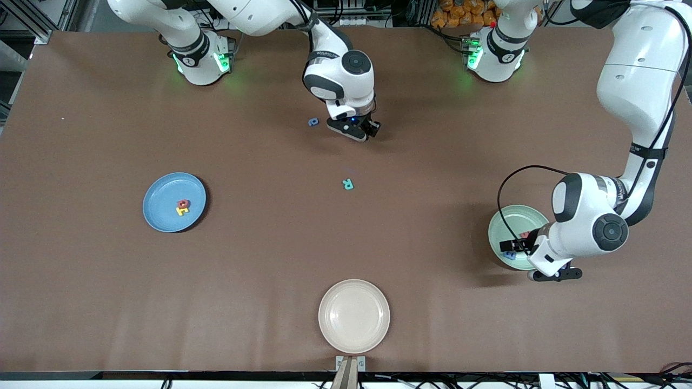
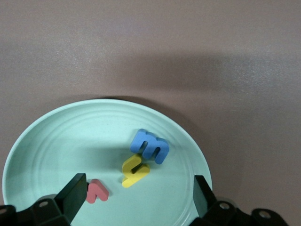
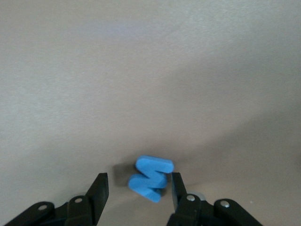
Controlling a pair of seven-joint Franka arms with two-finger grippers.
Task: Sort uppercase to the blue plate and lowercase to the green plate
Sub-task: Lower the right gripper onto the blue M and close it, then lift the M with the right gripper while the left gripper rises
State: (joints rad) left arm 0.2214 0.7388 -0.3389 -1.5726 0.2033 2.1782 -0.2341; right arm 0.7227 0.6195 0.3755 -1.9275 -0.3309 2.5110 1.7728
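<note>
This is a robotics lab. Two white Franka arms (image 1: pixel 638 81) are bolted along one edge of a broad brown table (image 1: pixel 270 259), their bases ringed with green status lights (image 1: pixel 220 62). Aluminium framing (image 1: pixel 38 19) and bundles of cables (image 1: pixel 594 381) border the table, and a camera mount (image 1: pixel 350 370) sits at its nearer edge.

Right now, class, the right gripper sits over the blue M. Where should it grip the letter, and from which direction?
Come straight down from above, as the right gripper is already placed. The blue M lies flat on the table between the open fingers, so closing on its two outer edges looks best. It is thin foam, so go low.
</note>
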